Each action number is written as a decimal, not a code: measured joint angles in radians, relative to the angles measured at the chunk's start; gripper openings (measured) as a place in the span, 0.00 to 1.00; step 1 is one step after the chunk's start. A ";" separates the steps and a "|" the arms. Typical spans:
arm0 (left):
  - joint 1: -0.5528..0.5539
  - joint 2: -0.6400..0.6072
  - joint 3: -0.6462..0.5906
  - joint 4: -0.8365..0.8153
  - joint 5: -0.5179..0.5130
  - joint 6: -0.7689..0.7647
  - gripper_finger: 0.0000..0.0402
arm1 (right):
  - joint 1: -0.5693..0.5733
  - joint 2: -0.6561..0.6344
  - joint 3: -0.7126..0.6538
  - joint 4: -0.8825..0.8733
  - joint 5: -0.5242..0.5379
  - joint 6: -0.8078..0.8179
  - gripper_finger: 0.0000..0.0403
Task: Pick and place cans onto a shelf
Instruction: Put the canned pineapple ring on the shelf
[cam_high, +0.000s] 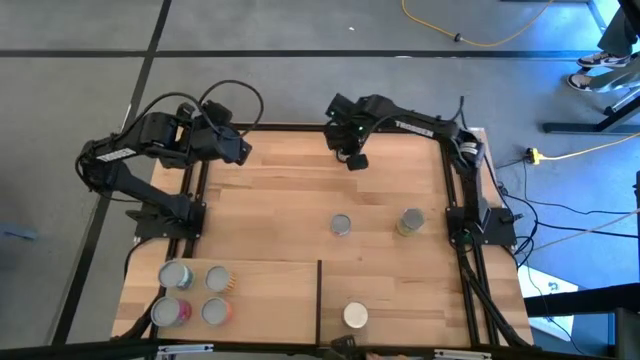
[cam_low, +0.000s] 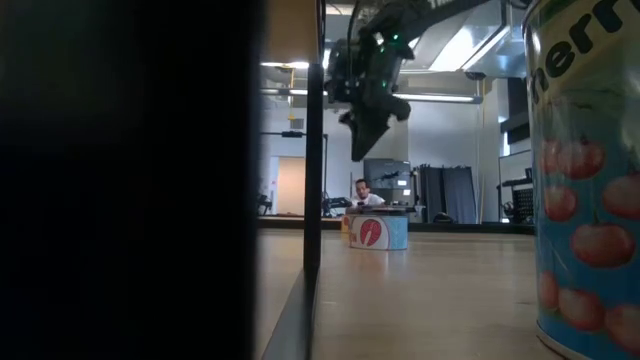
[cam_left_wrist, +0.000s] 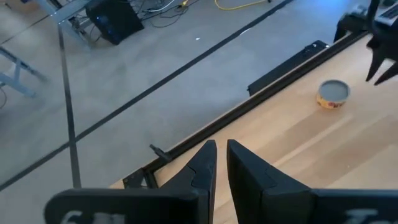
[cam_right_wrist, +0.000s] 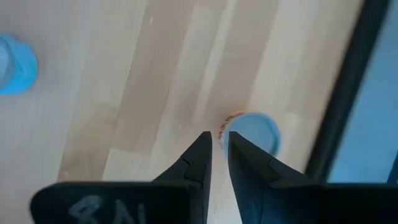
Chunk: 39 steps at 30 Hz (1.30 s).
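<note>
Glossy cherry-print can (cam_low: 585, 180) — cylindrical tin

We see even, soft overhead light in the high view; in the low view, ceiling lights (cam_low: 470, 45) glare at upper right, a dark blur fills the left half, and the near can (cam_low: 585, 180) looms unfocused.

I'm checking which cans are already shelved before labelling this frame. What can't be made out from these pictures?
- Low view: the four cans on the shelf are hidden by a dark upright filling the picture's left.
- Low view: the cherry-label can is cut off by the right edge.
- High view: the labels of the silver-topped can and its neighbour are too small to read.
- Right wrist view: a can is cut off by the edge and blurred.
</note>
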 joint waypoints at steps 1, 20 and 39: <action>0.002 0.000 0.000 0.000 0.000 0.000 0.08 | 0.003 0.012 0.000 -0.006 0.000 -0.003 0.14; 0.003 0.000 0.000 0.000 0.067 0.001 0.08 | -0.002 0.159 0.000 0.033 0.130 0.112 0.14; 0.003 0.000 0.000 0.001 0.072 0.001 0.08 | -0.028 0.159 -0.070 0.070 0.086 0.131 0.14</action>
